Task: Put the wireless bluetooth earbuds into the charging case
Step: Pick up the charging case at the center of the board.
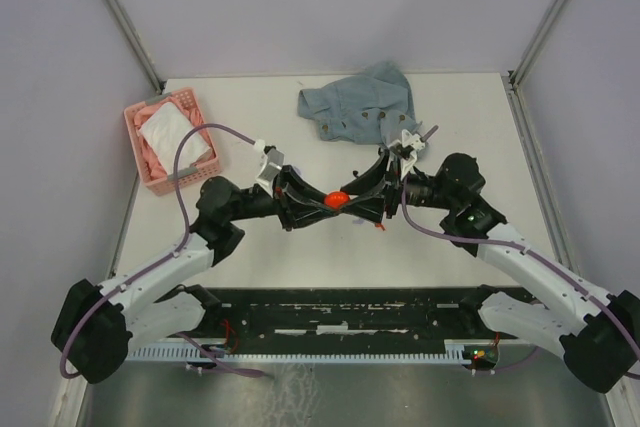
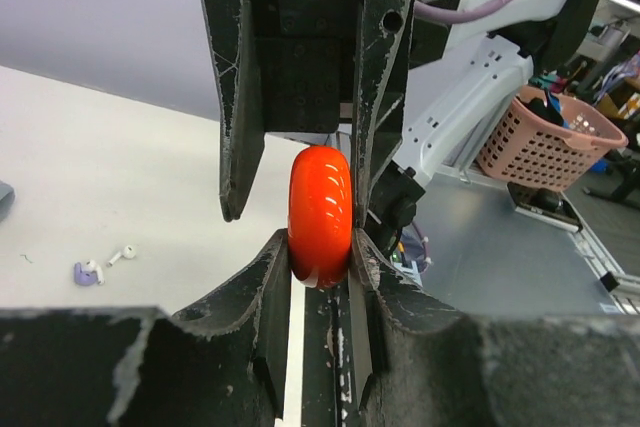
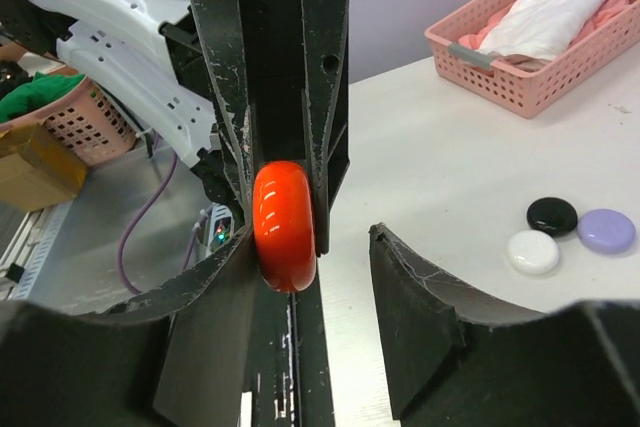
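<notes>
A glossy red round charging case hangs above the table centre between both grippers. My left gripper is shut on it; in the left wrist view both pads press the case. My right gripper is open around the same case: one finger touches it and the other finger stands well apart. A lilac earbud and a white earbud lie on the table. A small red piece lies under the right gripper.
Black, white and lilac round cases lie together on the table. A pink basket holding white cloth stands at the back left. A grey-blue garment lies at the back centre.
</notes>
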`<action>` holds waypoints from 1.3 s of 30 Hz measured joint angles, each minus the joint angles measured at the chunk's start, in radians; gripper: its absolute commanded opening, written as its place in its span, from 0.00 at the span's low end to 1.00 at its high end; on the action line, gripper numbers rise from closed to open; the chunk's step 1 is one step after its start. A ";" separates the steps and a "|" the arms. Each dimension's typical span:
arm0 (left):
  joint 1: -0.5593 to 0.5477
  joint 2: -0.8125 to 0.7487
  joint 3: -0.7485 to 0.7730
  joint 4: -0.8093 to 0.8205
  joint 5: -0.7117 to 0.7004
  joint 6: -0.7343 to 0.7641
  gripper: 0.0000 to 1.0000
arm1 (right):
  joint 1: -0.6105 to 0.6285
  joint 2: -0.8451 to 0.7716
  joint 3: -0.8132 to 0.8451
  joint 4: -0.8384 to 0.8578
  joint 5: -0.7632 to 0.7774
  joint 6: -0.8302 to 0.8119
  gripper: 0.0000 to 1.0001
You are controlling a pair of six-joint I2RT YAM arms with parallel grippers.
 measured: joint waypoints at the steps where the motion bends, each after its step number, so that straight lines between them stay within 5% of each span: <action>1: -0.004 -0.010 0.007 -0.029 0.004 0.018 0.03 | 0.002 -0.003 0.010 -0.021 -0.004 -0.010 0.56; 7: -0.028 -0.006 0.029 -0.116 0.025 0.069 0.03 | 0.007 -0.003 0.044 -0.108 -0.026 -0.043 0.50; 13: -0.030 0.002 0.030 -0.150 0.031 0.084 0.04 | 0.010 -0.002 0.046 -0.142 -0.051 -0.052 0.28; 18: -0.030 0.003 0.031 -0.158 0.037 0.088 0.22 | 0.011 -0.002 0.047 -0.148 -0.063 -0.059 0.09; 28: -0.046 0.018 0.035 -0.160 0.032 0.089 0.49 | 0.016 0.001 0.048 -0.146 -0.050 -0.061 0.05; 31: -0.051 0.019 0.035 -0.159 0.032 0.089 0.48 | 0.020 0.004 0.048 -0.138 -0.039 -0.060 0.04; 39: -0.050 0.019 0.035 -0.159 0.018 0.090 0.15 | 0.028 0.004 0.048 -0.122 -0.033 -0.058 0.09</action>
